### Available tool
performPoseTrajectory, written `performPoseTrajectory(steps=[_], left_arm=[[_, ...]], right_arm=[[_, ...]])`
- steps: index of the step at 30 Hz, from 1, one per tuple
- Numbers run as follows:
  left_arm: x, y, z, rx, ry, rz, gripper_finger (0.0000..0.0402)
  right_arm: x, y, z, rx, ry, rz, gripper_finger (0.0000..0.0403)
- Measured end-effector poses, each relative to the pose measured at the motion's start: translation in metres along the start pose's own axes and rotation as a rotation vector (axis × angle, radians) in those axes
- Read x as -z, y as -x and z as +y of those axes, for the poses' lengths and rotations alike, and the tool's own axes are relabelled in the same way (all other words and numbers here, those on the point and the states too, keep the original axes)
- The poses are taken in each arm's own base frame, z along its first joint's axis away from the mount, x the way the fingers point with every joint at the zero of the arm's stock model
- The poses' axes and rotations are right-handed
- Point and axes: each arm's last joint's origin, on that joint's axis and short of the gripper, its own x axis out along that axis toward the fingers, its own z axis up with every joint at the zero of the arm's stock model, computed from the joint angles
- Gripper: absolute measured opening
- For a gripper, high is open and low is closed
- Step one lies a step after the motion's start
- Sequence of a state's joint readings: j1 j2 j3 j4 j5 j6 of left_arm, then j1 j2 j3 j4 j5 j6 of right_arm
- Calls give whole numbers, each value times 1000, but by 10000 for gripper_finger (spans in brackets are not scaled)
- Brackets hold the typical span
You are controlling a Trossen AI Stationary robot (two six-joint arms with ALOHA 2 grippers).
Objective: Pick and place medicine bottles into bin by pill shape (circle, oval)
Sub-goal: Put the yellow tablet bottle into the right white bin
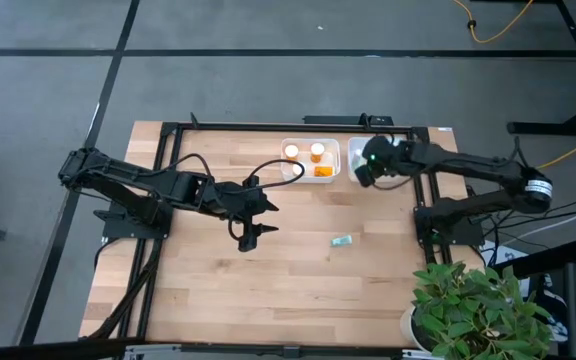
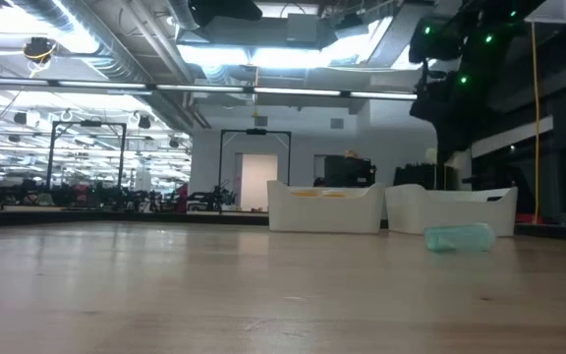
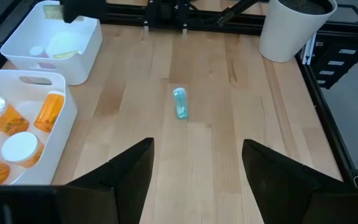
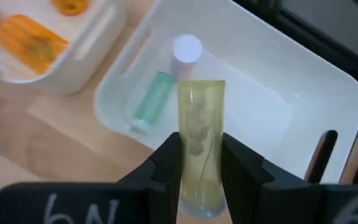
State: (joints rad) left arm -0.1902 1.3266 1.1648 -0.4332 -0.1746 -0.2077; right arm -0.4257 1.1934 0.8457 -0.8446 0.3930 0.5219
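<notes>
Above the right bin [image 4: 328, 93], right end effector [image 4: 197, 163] clamped on a pale green bottle [image 4: 200, 146], left end effector [image 3: 194, 163] partly open, empty

Two bins sit side by side at the far edge of the table [image 1: 218, 280]. The left bin [image 1: 310, 158] has bottles with caps [image 1: 317, 152] in it. The right bin [image 4: 328, 87] has a small bottle [image 4: 153, 99] lying in it, with a round cap [image 4: 187, 47] just beside that bottle.

The right gripper [image 4: 197, 163] is over the near edge of the right bin, with a bottle [image 4: 200, 134] standing up between its fingers.

One more bottle [image 1: 342, 241] lies on its side on the table, in front of the bins and well apart from them.

The left gripper [image 1: 258, 218] is above the middle of the table, to the left of that lying bottle.

A plant pot [image 3: 294, 28] stands at the near right corner of the table.
</notes>
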Motion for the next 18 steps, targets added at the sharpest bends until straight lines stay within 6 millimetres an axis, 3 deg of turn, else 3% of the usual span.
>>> performPoseTrajectory(steps=[8, 18], left_arm=[[0, 0, 0, 0, 0, 0, 237], [0, 0, 0, 0, -1, 0, 237]], right_arm=[[-18, -35, -17, 34, -73, 78, 91], [-20, -68, -19, 76, -44, 180, 91]])
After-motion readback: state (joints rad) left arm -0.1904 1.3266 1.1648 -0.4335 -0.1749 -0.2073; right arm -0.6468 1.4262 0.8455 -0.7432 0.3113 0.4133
